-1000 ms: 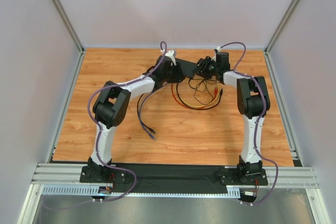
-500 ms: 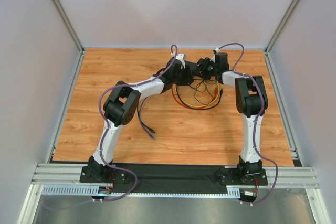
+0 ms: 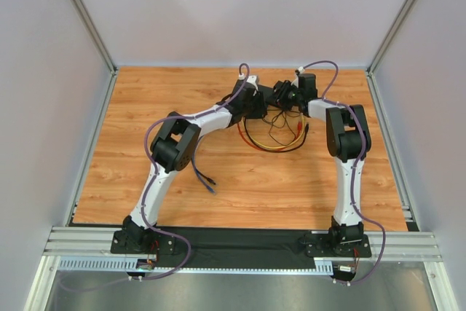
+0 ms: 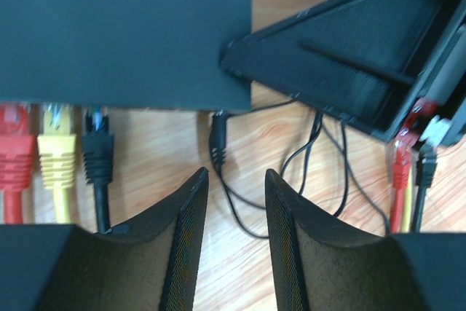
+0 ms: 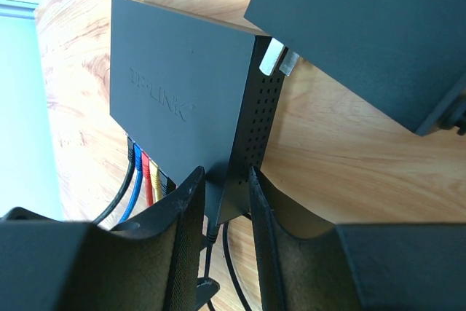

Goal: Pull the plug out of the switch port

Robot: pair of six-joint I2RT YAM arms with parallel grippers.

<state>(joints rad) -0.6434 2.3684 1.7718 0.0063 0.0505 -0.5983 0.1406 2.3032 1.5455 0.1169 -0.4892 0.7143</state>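
Black against pale wood, the switch [image 4: 124,30] fills the upper left of the left wrist view. A red plug [image 4: 16,147], a yellow plug [image 4: 57,151] and a black plug [image 4: 97,154] sit side by side along its lower edge, and a thinner barrel plug [image 4: 218,140] stands at its lower right corner.

Over the last second I have swung the left arm rightward across the table [image 3: 145,121]. The left gripper [image 4: 234,180] now stands just below that edge with its fingers apart and empty; only a thin black wire [image 4: 231,205] and bare wood show in the gap. I judge this the approach, with no plug drawn yet.

The right gripper [image 5: 224,176] straddles a corner of the switch at lower centre of its own view, presumably to steady the box. I cannot tell whether its pads actually press.

From above, both wrists cover the switch at upper centre, and only the cable loops [image 3: 271,147] show below them. No view shows the sockets themselves. I cannot tell whether the barrel plug is seated. A blue cable [image 5: 137,180] appears in the right wrist view and from above.
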